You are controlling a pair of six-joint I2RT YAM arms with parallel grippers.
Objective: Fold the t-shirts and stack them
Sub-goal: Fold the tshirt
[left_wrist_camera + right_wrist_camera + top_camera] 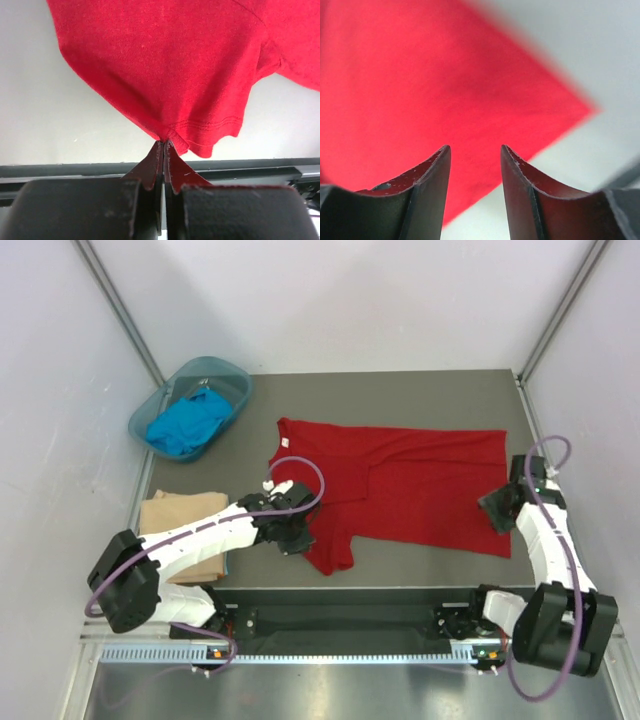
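Left gripper (164, 143): clamped on the sleeve hem at seven o'clock of the red shirt (410, 480) spread on the table (400, 390), likely to fold it inward; right gripper (474, 148): parted over its four o'clock corner.

Pinches a bunched edge of the red shirt (165, 65) at lower centre, left gripper (164, 144) clamped tight. Fans up from the pinch across the top of the frame, stitched hem at lower right. Shows pale table (45, 115) at left, dark rail (60, 171) below.
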